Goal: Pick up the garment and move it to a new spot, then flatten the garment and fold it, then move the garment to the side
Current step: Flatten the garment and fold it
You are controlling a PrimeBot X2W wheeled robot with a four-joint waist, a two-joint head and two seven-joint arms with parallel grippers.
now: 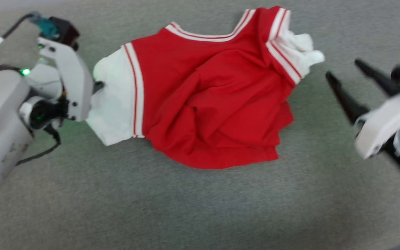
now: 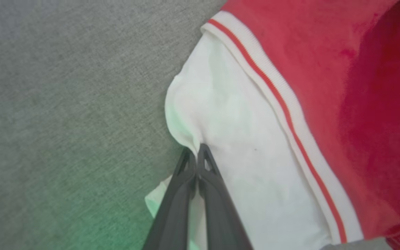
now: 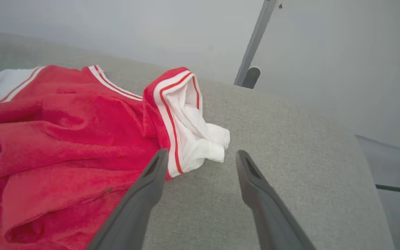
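Crumpled garment [image 1: 203, 104] is laid mid-desk [image 1: 186, 215], its white left edge pinched in the left claw [image 2: 196, 152], presumably for lifting, while the right claw [image 1: 343, 68] is held spread near its right side.

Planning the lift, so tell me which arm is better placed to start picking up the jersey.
Left. The left pincer is shut on the white edge of the garment. The right pincer is open, near the other white end but not touching the cloth.
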